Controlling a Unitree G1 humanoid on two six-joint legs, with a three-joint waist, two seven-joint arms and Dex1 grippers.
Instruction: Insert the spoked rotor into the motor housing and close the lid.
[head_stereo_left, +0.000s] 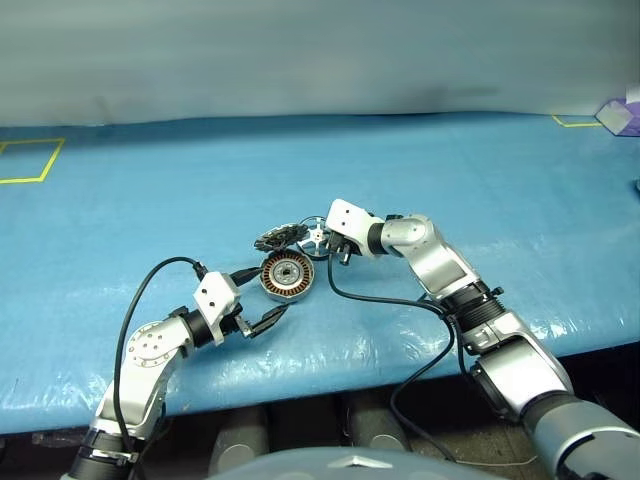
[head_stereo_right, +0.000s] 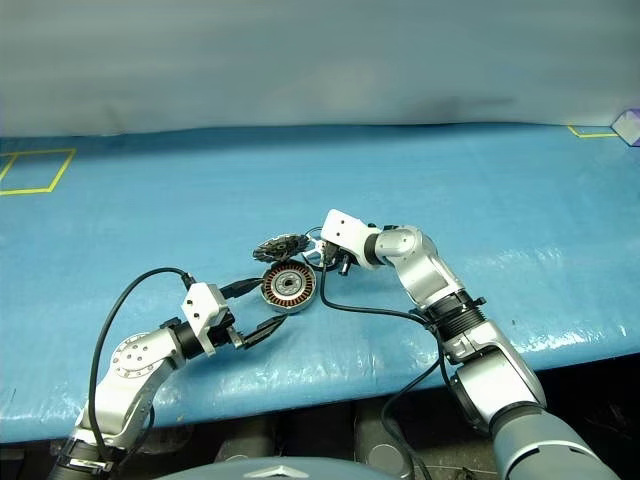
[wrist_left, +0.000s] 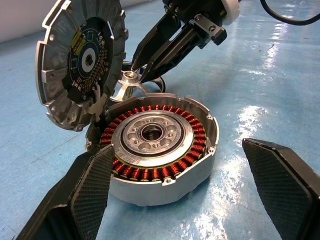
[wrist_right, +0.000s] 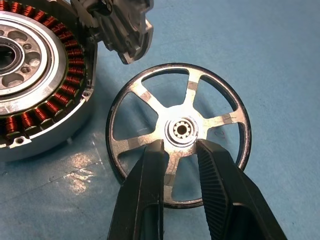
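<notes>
The motor housing (head_stereo_left: 287, 275) lies on the blue table, its ring of copper windings (wrist_left: 150, 107) facing up. Its lid (wrist_left: 80, 60) stands swung open at the far side, jagged underside showing. My left gripper (wrist_left: 177, 150) is open, one finger on each side of the housing without touching it. The spoked rotor (wrist_right: 181, 131) rests on the table just beyond and to the right of the housing, beside the open lid. My right gripper (wrist_right: 180, 147) reaches down onto it, fingers slightly open astride a silvery spoke right by the hub.
The table's front edge (head_stereo_left: 330, 375) runs close under both arms, and black cables (head_stereo_left: 400, 300) trail over it. Yellow tape squares (head_stereo_left: 30, 160) mark the far left and far right corners. A small purple-and-white object (head_stereo_left: 620, 115) sits at the far right.
</notes>
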